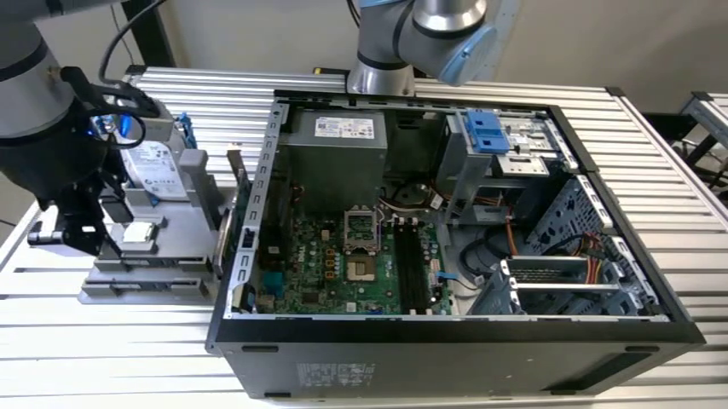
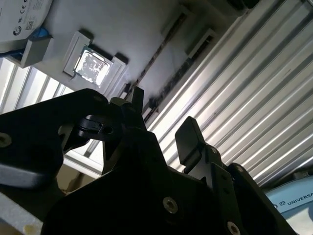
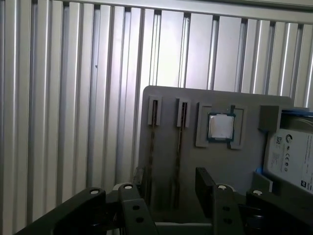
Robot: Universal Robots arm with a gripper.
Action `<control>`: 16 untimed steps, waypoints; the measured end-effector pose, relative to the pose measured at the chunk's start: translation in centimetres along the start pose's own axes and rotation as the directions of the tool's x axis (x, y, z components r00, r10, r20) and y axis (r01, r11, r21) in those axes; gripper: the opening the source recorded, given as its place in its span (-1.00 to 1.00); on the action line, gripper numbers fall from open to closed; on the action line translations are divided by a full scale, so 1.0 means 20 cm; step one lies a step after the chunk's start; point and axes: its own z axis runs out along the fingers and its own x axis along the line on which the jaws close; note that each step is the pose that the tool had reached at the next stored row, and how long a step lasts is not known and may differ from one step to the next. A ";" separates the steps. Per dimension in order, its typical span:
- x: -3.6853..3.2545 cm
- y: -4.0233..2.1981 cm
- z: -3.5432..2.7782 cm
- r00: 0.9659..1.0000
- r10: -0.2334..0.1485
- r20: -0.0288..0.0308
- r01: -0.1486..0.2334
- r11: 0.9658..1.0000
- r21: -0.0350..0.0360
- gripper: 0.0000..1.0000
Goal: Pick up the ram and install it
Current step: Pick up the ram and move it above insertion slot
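The gripper (image 3: pixel 171 180) is wide open and holds nothing. Its two dark fingers (image 3: pixel 204 183) stand well apart with bare space between them, and both wrist views show this.

Just beyond the fingertips is the ram (image 3: pixel 180 142), a thin dark stick standing on edge in a groove of the grey holder (image 3: pixel 166 100). A second stick (image 3: pixel 152 142) of the same kind stands in the groove beside it. Both run lengthways straight away from the gripper, parallel to the ribs of the counter (image 3: pixel 58 98). Their thin edges point back toward the gap between the fingers, so the fingers sit to either side of the sticks' thickness and not at their ends. I cannot tell which of the two the gripper is lined up with. As far as I can see, it touches neither.

Past the sticks on the same holder lies a square processor chip (image 3: pixel 221 126), and beyond that a silver hard drive (image 3: pixel 293 156).

In the exterior view, the arm (image 1: pixel 46 128) hangs over that holder at the frame's left. The open computer case (image 1: pixel 455 341) fills the middle and right of the frame, and its black memory slots (image 1: pixel 412 273) are bare. They lie well apart from the gripper, off toward the exterior view's right.
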 end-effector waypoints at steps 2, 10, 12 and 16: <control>0.002 0.000 0.018 1.000 0.000 0.000 0.000 1.000 0.000 1.00; 0.007 -0.002 0.086 1.000 0.014 0.000 -0.014 1.000 0.001 1.00; 0.008 -0.002 0.100 1.000 0.021 0.000 -0.021 1.000 0.001 1.00; 0.009 -0.002 0.127 1.000 0.028 -0.002 -0.028 1.000 0.001 1.00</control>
